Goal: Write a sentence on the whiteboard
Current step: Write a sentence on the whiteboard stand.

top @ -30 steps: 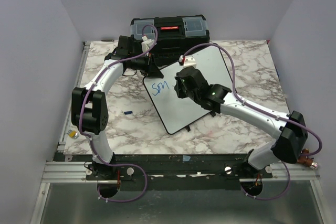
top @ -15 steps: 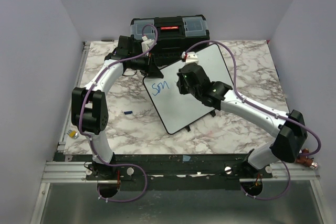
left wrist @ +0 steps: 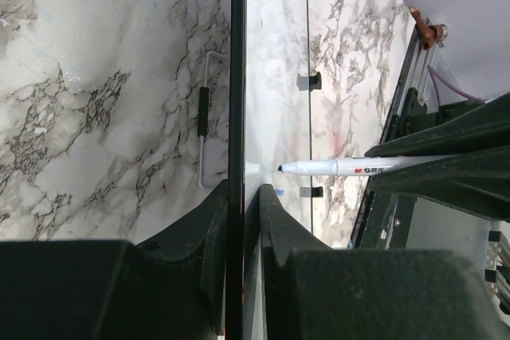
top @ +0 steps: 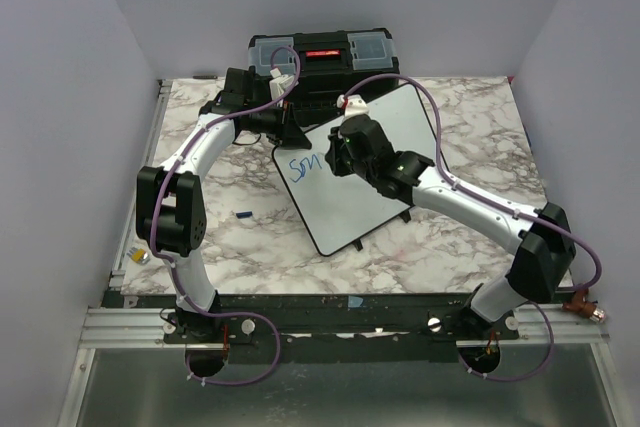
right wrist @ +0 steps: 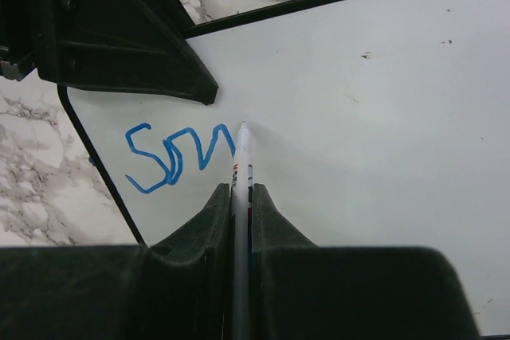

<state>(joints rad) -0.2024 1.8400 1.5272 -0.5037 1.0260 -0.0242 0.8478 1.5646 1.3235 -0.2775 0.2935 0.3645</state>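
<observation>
Right claw (right wrist: 237,197) has slid up the whiteboard (top: 345,212), pinching the marker (right wrist: 241,157), its tip touching just past the blue "Sm" of the sentence (right wrist: 177,157). Left claw (left wrist: 243,197) clamps the whiteboard's edge, mid-desk (top: 470,117).

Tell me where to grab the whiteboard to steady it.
On the whiteboard, grip the thin rim near the writing, coming edge-on from the far left. It is flat and stands on feet, so fingers can straddle the edge, as the left end effector does.
</observation>
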